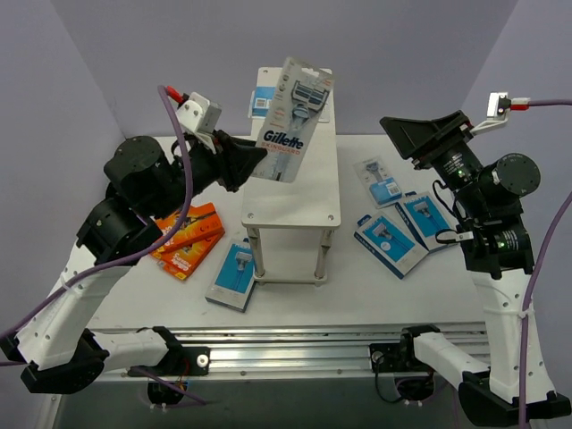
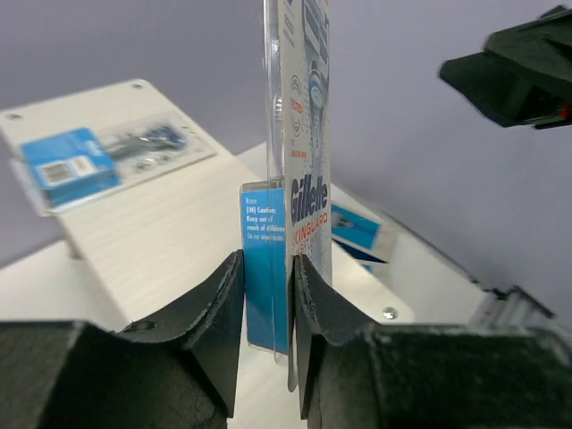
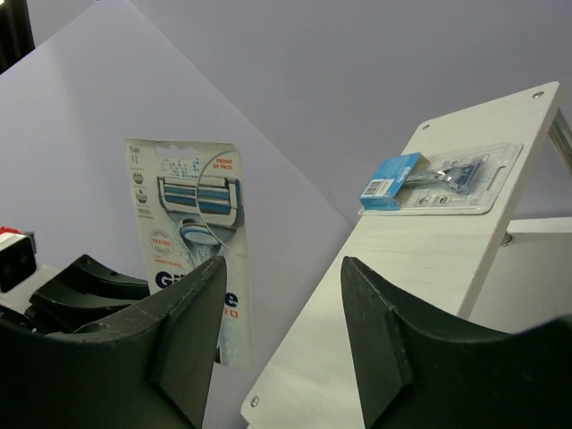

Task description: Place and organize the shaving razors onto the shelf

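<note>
Since the left gripper is clamped on the bottom edge of the tall silver-white Gillette blister pack, upright over the pale wood-grain shelf's left edge, lay it flat just short of the blue-carded blister pack at the far end; the right gripper has its jaws apart

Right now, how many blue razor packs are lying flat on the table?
4. The left pack lies by the shelf legs. The far pack, middle pack and near pack lie right of it. Others may hide under the shelf.
</note>
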Robot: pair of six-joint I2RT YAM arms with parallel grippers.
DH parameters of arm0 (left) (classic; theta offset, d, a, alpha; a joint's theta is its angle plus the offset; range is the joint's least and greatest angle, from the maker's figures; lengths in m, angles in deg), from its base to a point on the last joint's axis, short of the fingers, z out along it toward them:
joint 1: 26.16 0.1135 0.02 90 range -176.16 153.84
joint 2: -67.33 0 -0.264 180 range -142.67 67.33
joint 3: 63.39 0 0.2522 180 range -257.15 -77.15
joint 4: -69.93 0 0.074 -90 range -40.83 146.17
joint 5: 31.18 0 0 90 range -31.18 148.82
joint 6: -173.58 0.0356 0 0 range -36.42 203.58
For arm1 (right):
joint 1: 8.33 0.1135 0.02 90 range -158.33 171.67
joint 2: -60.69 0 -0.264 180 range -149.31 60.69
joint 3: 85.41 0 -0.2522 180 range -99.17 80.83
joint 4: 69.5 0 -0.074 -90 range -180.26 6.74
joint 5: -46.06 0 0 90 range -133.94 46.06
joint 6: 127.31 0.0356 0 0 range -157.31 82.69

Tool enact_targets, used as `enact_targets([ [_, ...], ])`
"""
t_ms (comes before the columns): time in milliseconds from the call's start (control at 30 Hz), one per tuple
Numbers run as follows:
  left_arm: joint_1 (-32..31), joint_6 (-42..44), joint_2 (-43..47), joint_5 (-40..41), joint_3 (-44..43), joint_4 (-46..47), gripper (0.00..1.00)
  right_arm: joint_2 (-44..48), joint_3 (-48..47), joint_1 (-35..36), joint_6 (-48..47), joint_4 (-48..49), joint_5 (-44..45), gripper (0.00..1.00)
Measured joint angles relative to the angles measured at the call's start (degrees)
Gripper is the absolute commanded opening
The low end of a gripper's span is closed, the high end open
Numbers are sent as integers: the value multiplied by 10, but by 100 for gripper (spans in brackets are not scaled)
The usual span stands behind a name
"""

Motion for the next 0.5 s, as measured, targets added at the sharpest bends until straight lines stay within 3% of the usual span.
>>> enact_targets([
  [333,-20,304,-2,177,-47,-81,2,10,0,0,-27,-19,20,55],
  [500,-56,435,1,197,-21,-82,2,9,0,0,-41,-33,23,56],
])
